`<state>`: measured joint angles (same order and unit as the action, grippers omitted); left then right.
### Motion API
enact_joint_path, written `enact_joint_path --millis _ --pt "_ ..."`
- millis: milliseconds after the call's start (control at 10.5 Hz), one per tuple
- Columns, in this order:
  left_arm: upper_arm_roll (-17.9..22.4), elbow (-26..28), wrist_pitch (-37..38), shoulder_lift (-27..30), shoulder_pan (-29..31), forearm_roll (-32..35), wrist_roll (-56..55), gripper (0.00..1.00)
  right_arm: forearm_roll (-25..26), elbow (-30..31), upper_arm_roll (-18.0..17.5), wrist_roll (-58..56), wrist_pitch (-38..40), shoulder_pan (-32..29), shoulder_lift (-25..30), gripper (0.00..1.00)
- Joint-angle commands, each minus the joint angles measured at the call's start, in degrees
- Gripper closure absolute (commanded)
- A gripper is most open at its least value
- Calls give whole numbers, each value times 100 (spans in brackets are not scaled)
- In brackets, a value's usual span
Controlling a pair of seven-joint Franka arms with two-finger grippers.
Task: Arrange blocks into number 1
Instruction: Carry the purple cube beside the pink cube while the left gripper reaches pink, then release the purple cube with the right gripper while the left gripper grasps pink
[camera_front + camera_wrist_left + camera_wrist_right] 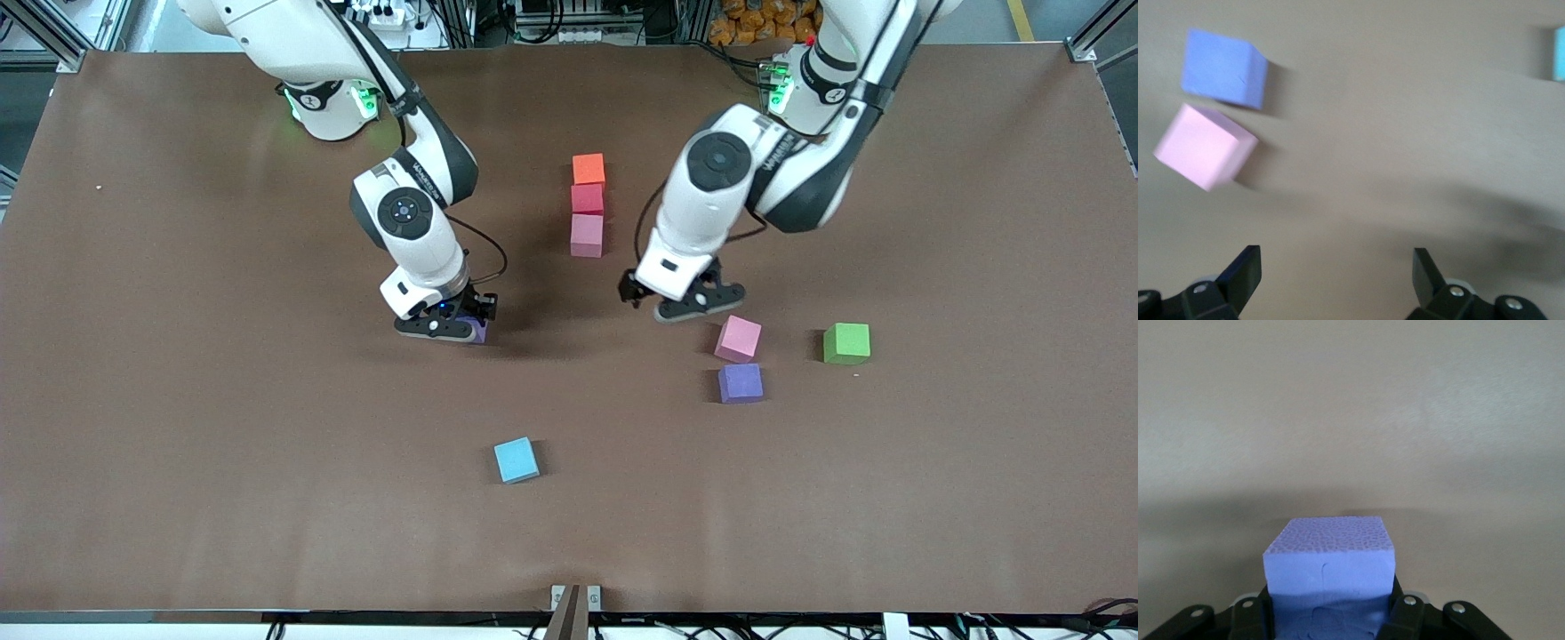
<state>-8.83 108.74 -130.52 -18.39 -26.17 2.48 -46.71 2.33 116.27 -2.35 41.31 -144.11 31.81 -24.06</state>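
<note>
Left of centre in the front view: right tool (442, 322) low over the surface (178, 400), clamped on a purple block (478, 331). Up and rightward from there, upper centre: column of orange (589, 169), red (587, 199), pink (586, 236), its open end lowest. Right of centre: left tool (683, 300) spread apart, empty, loose pink block (738, 339) and second purple block (740, 383) just below it.

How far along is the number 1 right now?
Done: orange block, red block and a pink block sit in a column. In hand: the right gripper is shut on a purple block. Left: the loose pink block and second purple block near the open left gripper.
</note>
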Motion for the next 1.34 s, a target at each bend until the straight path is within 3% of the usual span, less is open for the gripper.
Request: enact_joint_path --millis 0,191,382,668,1050,1240 --pt "-49 86 18 -7 487 103 1831 0 74 -261 94 61 76 605 -1 58" --pt "30 217 18 -68 832 112 3705 0 74 -831 199 542 85 1167 -421 58" --pt "223 296 -26 -252 972 112 4904 0 66 -1376 287 676 85 1581 -878 58" --pt "224 699 -473 -323 1026 103 5014 0 39 -1721 358 922 76 1995 -1302 58" --pt "267 1078 -1378 -559 1026 59 4952 0 39 -1643 358 1010 94 2268 -1294 58" --pt "312 1079 -1485 -674 1026 -11 4883 0 48 -1468 358 1054 94 2356 -1276 58"
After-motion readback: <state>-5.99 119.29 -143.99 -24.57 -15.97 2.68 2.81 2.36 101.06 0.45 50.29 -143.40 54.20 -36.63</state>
